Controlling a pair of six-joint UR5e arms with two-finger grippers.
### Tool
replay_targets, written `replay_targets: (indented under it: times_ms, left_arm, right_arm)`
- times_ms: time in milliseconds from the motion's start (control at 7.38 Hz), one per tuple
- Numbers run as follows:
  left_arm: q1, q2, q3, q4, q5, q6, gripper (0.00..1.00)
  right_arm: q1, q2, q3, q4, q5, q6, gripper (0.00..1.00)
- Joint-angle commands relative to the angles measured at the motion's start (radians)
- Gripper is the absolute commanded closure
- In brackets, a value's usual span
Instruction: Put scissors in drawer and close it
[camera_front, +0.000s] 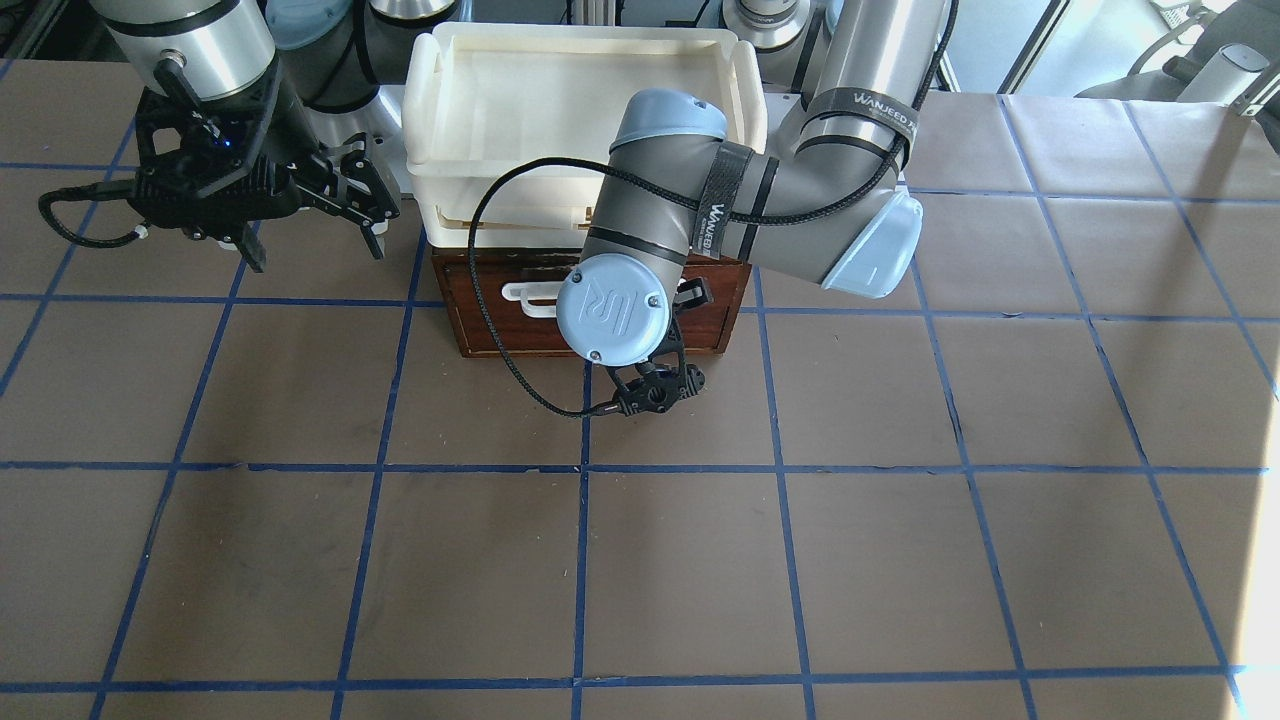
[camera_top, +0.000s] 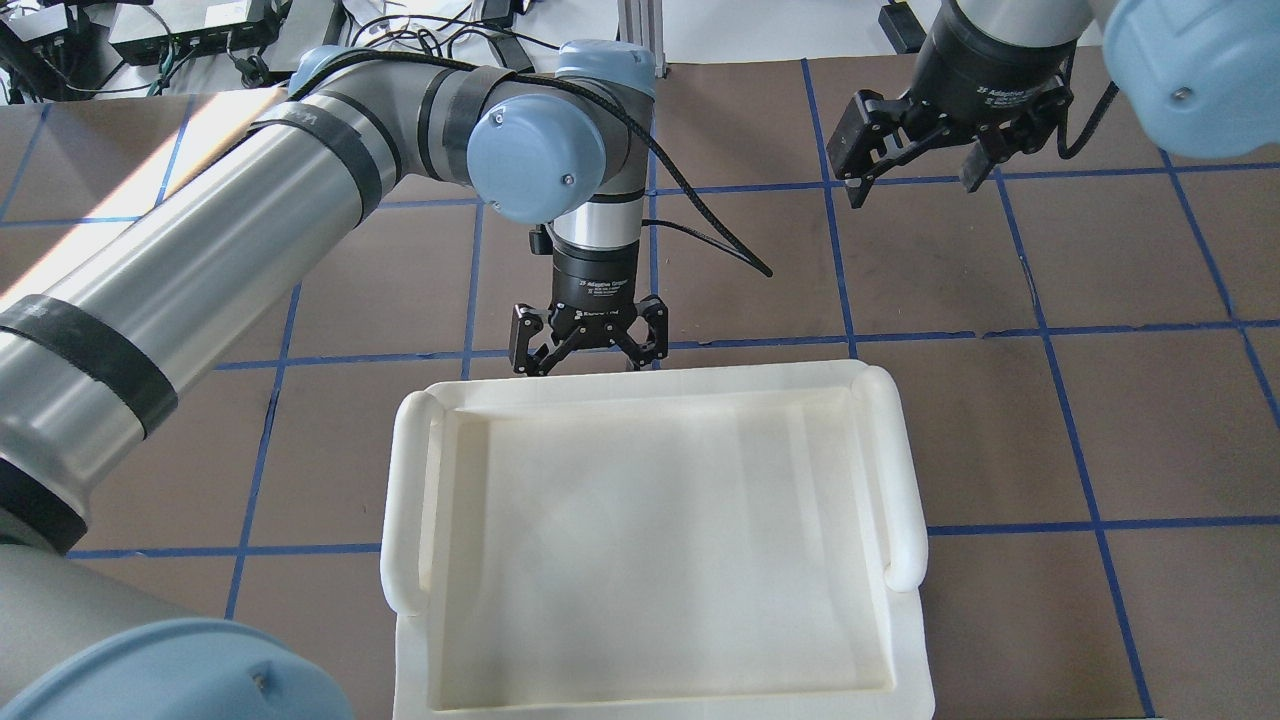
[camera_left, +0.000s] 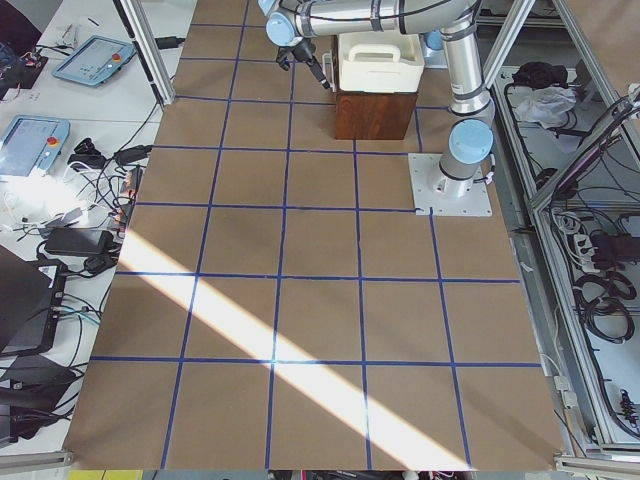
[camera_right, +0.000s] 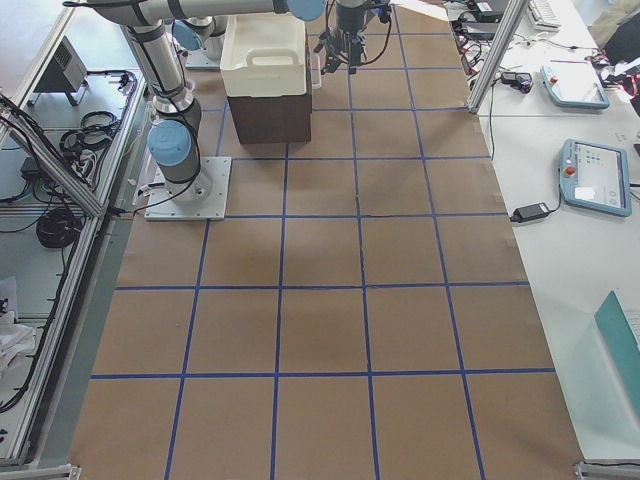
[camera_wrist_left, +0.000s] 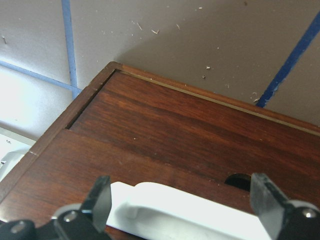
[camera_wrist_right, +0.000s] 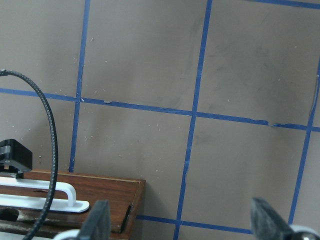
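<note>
The drawer (camera_front: 480, 315) has a dark reddish-brown front with a white bar handle (camera_front: 525, 293). Its front sits level with the wooden cabinet's frame, so it looks shut. The scissors are out of view. My left gripper (camera_top: 588, 345) is open at the drawer front, and the left wrist view shows its fingers (camera_wrist_left: 100, 200) on either side of the handle (camera_wrist_left: 185, 205) without touching it. My right gripper (camera_top: 915, 165) is open and empty, above the table off the cabinet's side. The right wrist view shows the drawer's corner (camera_wrist_right: 105, 197) at bottom left.
A cream-white plastic tray (camera_top: 410, 500) sits on top of the cabinet and is empty. The brown table (camera_front: 700, 560) carries a blue tape grid. In the front-facing view my left arm's wrist (camera_front: 615, 310) covers part of the drawer front.
</note>
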Motion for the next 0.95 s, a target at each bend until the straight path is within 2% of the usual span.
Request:
replay_targets:
  times_ms: [0, 136, 271, 542, 814]
  left_arm:
    - [-0.006, -0.003, 0.0, 0.003, 0.001, -0.001, 0.0]
    - [-0.005, -0.007, 0.005, 0.025, 0.005, 0.0, 0.0]
    - [0.003, 0.009, 0.006, 0.119, 0.005, 0.014, 0.0]
    - [0.017, 0.023, 0.035, 0.218, 0.008, 0.017, 0.0]
    - [0.084, 0.052, 0.055, 0.289, 0.01, 0.232, 0.0]
  right_arm:
    - [0.0, 0.001, 0.0, -0.002, 0.0, -0.001, 0.0]
    - [0.0, 0.001, 0.0, -0.002, 0.0, 0.0, 0.0]
    - [0.0, 0.001, 0.0, 0.0, 0.0, 0.0, 0.0]
    - [0.0, -0.001, 0.0, 0.0, 0.0, 0.0, 0.0]
    - [0.0, -0.003, 0.0, 0.001, 0.0, 0.002, 0.0]
